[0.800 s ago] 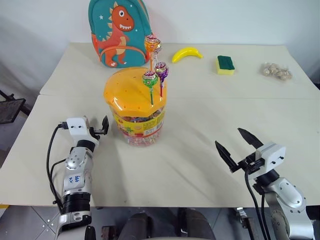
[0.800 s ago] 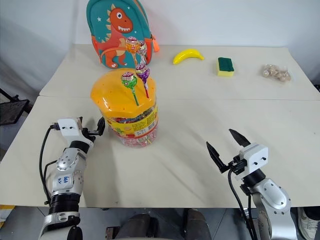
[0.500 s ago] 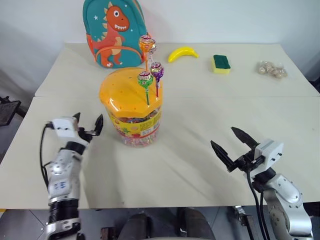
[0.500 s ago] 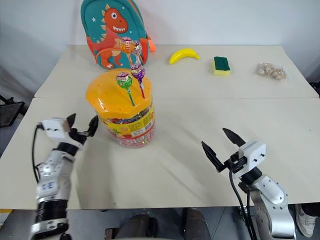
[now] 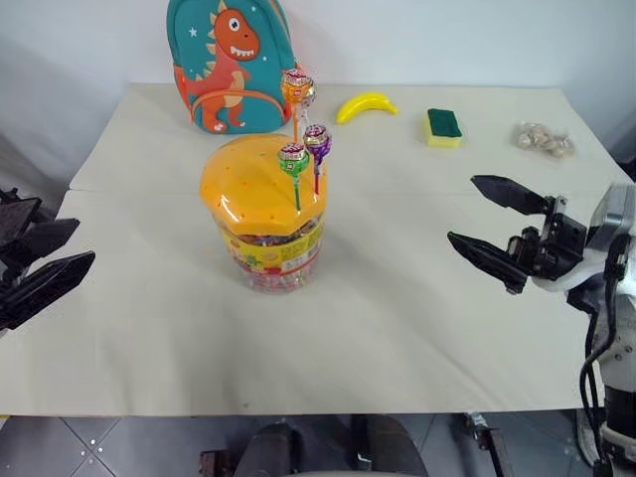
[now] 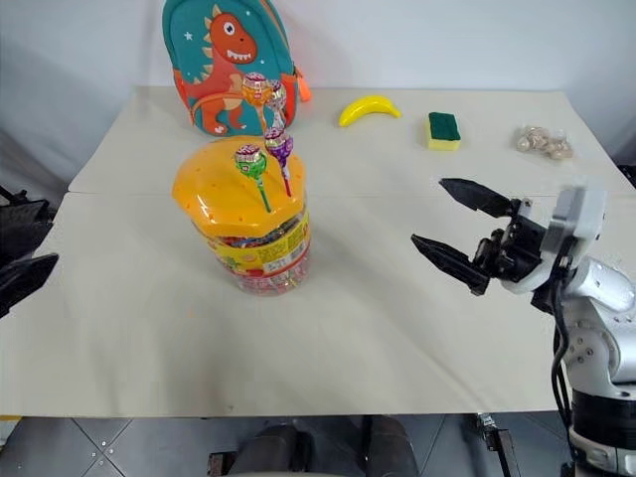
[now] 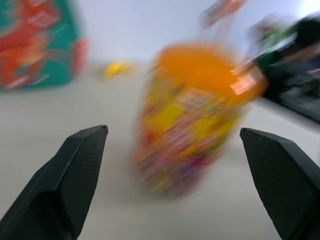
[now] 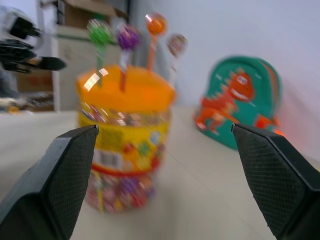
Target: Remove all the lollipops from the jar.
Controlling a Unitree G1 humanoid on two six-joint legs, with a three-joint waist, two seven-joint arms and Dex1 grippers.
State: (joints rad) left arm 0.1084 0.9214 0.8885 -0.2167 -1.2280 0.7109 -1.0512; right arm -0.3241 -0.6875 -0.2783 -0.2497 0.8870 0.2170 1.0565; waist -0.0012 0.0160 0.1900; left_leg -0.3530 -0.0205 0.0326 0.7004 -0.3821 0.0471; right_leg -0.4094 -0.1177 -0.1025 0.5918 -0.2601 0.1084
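The jar (image 5: 263,217) stands upright on the tabletop (image 5: 397,298), lid on, between the two tools. All four lollipops (image 5: 303,139) stand with their sticks stuck in the domed orange lid: the green-headed one (image 5: 293,156) and the purple one (image 5: 317,139) side by side, the orange one (image 5: 298,87) and a pale one behind it farther back. None is out yet, so the task is at its opening step, the approach.

The right tool (image 5: 502,231) hangs above the tabletop well to the right of the jar, its black fingers spread wide and empty, tips aimed across toward the jar. Its wrist view looks at the jar side-on, with the four candy heads rising above the lid between its fingers. The left tool (image 7: 175,175) is likewise spread wide and holds nothing; the jar sits ahead of it, framed in the gap between its fingers, still apart from them.

I judge the next move to be the right tool's: it rises to the height of the sticks and narrows around one. The sticks are thin and crowded, so the green or purple one, nearest the right tool, looks the easiest first pick. A sideways knock could tip the jar.
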